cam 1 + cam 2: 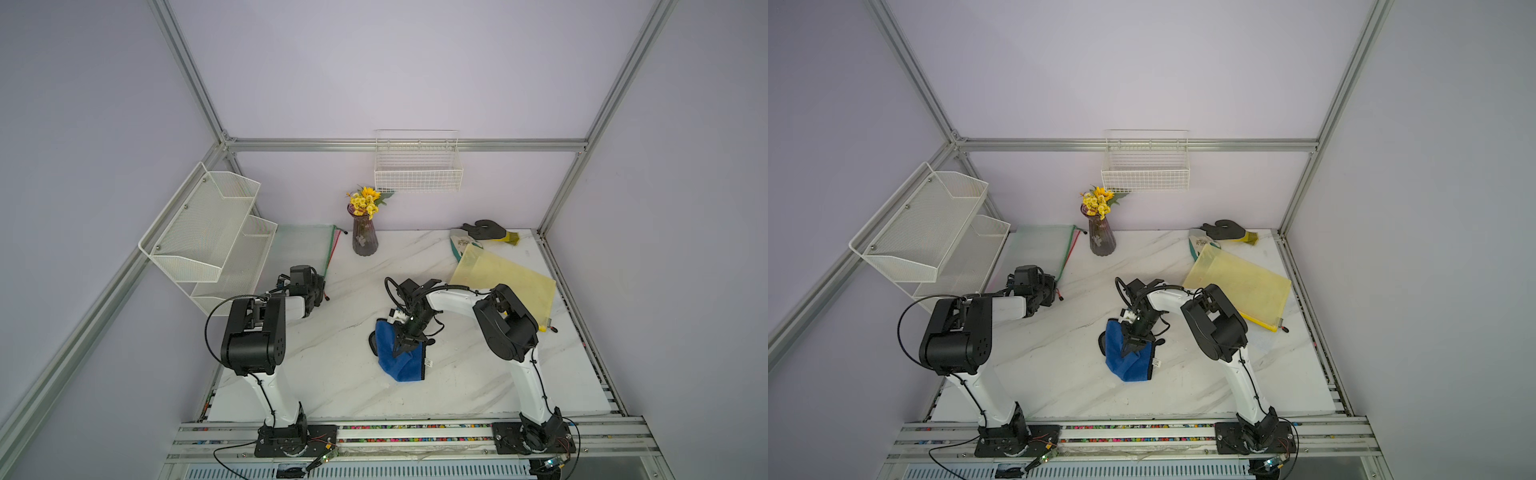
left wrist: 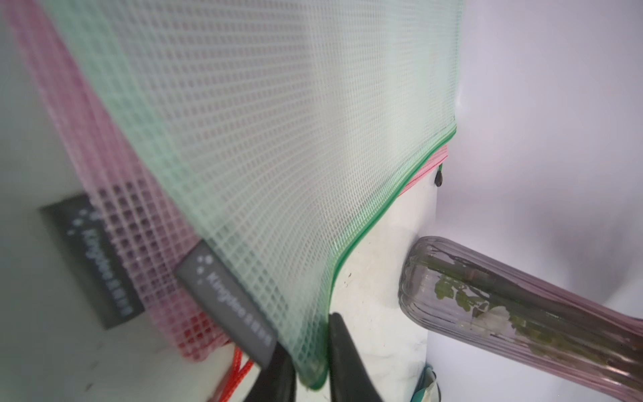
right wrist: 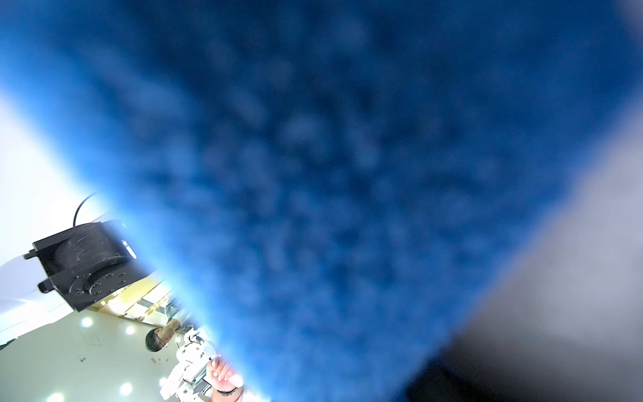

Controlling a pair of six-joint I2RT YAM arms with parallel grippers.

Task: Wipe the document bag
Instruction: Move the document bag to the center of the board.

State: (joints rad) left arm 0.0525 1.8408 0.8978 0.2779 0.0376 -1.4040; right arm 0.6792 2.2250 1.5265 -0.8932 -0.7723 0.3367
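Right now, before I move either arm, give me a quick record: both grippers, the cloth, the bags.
left gripper: fingers on either side of the green bag's corner; grip unclear
right gripper: shut on cloth, mid-table
cloth: blue, bunched under right gripper
green bag: back left, lying over pink bag
yellow bag: back right, flat on table, no gripper on it
vase: upright at the back, beside green bag

1. A ribbed purple glass vase [image 1: 365, 239] holding yellow flowers [image 1: 365, 201] stands upright at the back of my marble counter [image 1: 353, 386];
2. a white wire basket [image 1: 417, 174] hangs on the back wall, above and beside the vase;
3. a two-tier white mesh rack [image 1: 208, 232] hangs on my left;
4. a black-and-yellow glove [image 1: 486, 229] lies at the back right corner.
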